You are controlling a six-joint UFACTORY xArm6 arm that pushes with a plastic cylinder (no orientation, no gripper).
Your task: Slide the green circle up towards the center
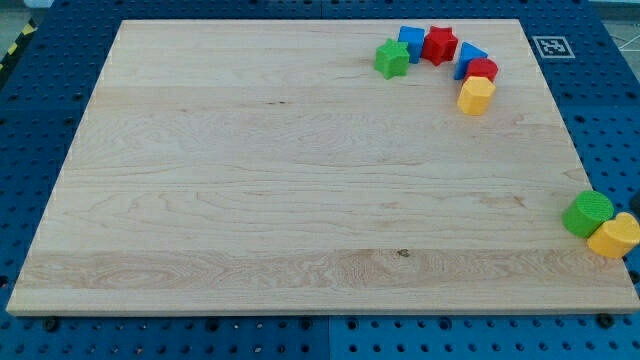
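Only a dark bit of my tip is showing at the view's right edge, just right of the green circle and above the yellow block, so I cannot tell whether it is touching any block.

The green circle is sitting at the view's right edge of the wooden board, low down, very near the rim. A yellow block is pressing against it from the view's lower right, right at the edge of the board; its shape is hard to make out from here, perhaps a rounded or heart-like piece.

The relation that matters is this: the centre of the board is lying to the view's left of the green circle and somewhat up. To drive it that way, my tip would need to be coming in behind it on the lower-right side, which is exactly where the yellow block is sitting. As I judge it, that is making the approach tight, and the yellow block may be getting dragged along or the push may be going in from below the circle instead.

The other blocks are clustering well apart, near the view's top right: a green block, a blue block, a red block, a second blue block, a small red block and a yellow block curving downward in an arc.
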